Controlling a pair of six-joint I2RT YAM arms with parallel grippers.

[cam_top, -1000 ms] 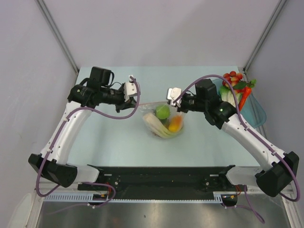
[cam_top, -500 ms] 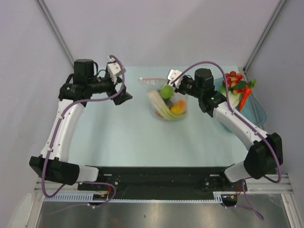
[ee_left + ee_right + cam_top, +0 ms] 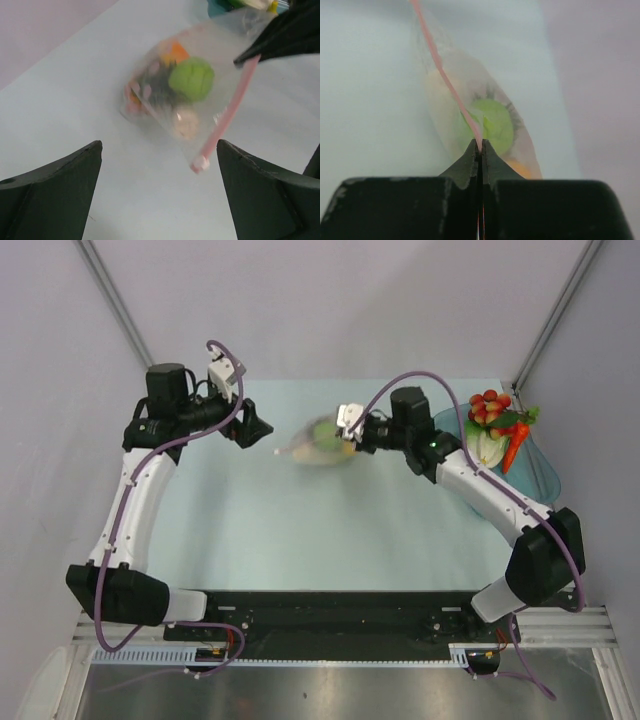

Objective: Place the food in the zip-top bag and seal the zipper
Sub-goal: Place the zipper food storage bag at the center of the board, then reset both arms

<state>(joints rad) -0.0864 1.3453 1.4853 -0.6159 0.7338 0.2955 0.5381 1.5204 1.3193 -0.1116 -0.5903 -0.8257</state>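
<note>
fig.: bag-sealing stage, top + both wrist cams. landmark = teal bowl point(image 3: 547, 478).

(a) zip-top bag point(image 3: 318, 443): well left of the bowl, approx. midway btw. the two claws; blurred in the top view. contents: green ball point(image 3: 191, 79), orange point(image 3: 176, 51), plus pale pieces too soft to name. strawberries point(image 3: 488, 405) and carrot point(image 3: 515, 445) sit at the bowl, not in the bag.

(b) right gripper point(image 3: 481, 149): on the bowl side of the bag, jaws fully closed, pinching the zipper point(image 3: 227, 115) at one end. the bag seems to hang from that pinch; whether its bottom touches the table, can't tell.

(c) left gripper point(image 3: 262, 430): on the side of the bag away from the bowl, jaws spread wide, nothing held, clear of the bag.

(d) key relation: the zipper's long axis runs from the right pinch away from the bowl, toward the left gripper. its free end, w/ a small pale lump point(image 3: 200, 163) at the tip, points into the open claw and, in the left wrist view, sits btw. its fingers point(image 3: 55, 192), closer to the other one. so the left arm is nearer the free end.

(e) judgement: whether the strip is pressed shut along its length isn't visible. the next move prob. is the right claw opening to let the bag drop on the table, the left claw staying open. risk: film is thin and limp; a grab off-axis catches film, not strip.
</note>
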